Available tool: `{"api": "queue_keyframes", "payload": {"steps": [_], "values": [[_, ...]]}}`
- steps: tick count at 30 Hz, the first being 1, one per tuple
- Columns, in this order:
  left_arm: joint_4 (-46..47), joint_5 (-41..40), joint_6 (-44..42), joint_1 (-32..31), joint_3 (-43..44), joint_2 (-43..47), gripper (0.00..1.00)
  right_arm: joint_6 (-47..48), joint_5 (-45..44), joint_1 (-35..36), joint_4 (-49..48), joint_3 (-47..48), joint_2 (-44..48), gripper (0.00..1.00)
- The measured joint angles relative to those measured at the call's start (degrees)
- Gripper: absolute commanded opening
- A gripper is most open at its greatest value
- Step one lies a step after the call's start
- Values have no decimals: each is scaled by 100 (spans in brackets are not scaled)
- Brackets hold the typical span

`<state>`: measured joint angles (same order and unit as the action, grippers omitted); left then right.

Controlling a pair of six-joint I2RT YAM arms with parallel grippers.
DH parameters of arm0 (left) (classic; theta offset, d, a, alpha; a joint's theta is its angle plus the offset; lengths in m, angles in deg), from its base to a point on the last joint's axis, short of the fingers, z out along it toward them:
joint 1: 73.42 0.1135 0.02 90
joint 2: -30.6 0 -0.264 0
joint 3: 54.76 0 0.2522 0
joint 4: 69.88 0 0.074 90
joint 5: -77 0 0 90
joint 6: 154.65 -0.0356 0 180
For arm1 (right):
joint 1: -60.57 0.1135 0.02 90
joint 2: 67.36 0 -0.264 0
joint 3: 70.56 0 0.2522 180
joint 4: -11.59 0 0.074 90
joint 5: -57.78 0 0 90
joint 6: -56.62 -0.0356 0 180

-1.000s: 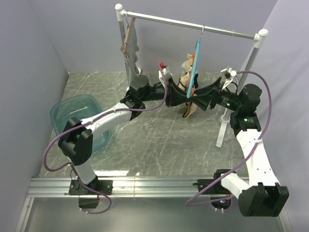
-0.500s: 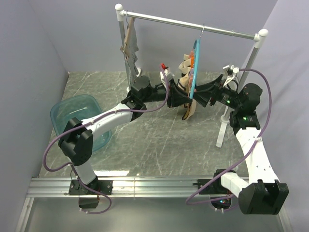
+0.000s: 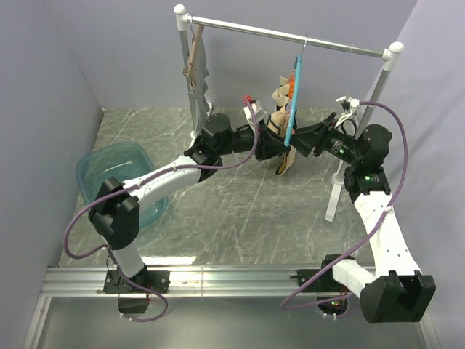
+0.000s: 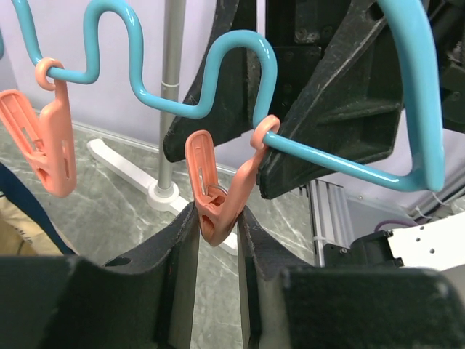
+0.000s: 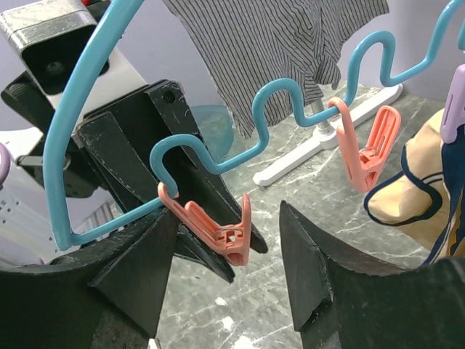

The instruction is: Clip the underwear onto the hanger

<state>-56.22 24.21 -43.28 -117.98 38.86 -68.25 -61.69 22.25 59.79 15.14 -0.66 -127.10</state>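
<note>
Teal wire of the hanger (image 4: 420, 80) is snaking right above the left gripper (image 4: 218, 225), so headroom there is running tight. The right gripper (image 5: 227, 218) is facing it from just beyond, black fingers straddling the same wire. Beneath both, open air is dropping away to the marble table (image 3: 240, 211).

Left fingers are closing to a narrow slot, pressing an orange clip (image 4: 216, 196) from both sides. Right fingers are gaping wide, gripping nothing, with that clip floating between them untouched.

Counting now: three orange clips, the second orange clip (image 4: 54, 138) dangling leftward in the left gripper's own view; one purple clip (image 5: 454, 98); one hanger. Tan underwear (image 5: 407, 193) is hanging just below the purple clip, right of the right gripper, and is getting cut off by the frame edge. From above, the hoop is showing edge-on, and both sets of fingertips are hiding behind it.
</note>
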Motion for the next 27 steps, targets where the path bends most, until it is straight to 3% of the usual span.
{"api": "queue_keyframes", "payload": {"steps": [7,11,16,21,25,27], "values": [[-179,-166,-101,-42,76,0,4,-44,-201,39,76,-2,44,61],[-223,-232,-118,-59,85,0,3,-52,-286,105,133,-4,44,71],[-258,-256,-116,-92,101,0,2,-37,-393,179,243,-4,44,73],[-310,-260,-116,-94,127,0,2,-39,-409,192,199,-24,59,63],[-387,-293,-114,-92,127,0,4,-15,-382,214,151,-28,70,34],[-439,-267,-105,-94,140,0,11,44,-409,214,122,-35,70,28]]}}
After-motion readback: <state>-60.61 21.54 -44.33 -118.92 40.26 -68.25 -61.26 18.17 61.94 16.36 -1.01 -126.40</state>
